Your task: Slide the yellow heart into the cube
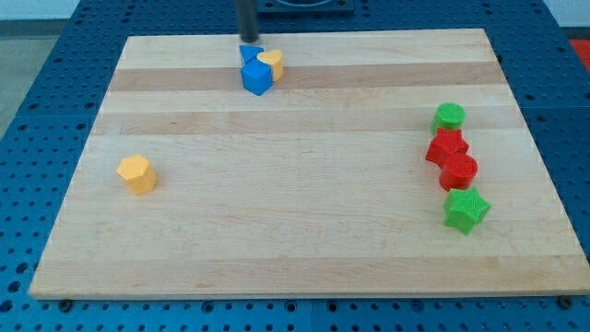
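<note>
1. Camera view: yellow heart point(271, 63) touches blue cube point(257, 77), at its upper right.
2. My tip point(249, 41) just behind the blue triangle; no claw, nothing held.
3. Risk: further pushing could knock the pair apart.

Pale rectangular wooden board point(304, 240) made of lengthwise planks in alternating lighter and darker bands, lying flat on a blue perforated metal table surface point(55, 111) with a regular grid of small round holes. The blue surface frames the board at the view's left, right and bottom. A strip of grey floor or wall point(37, 14) shows at the view's top corners. Lighting is even and diffuse, with soft shadows
</note>
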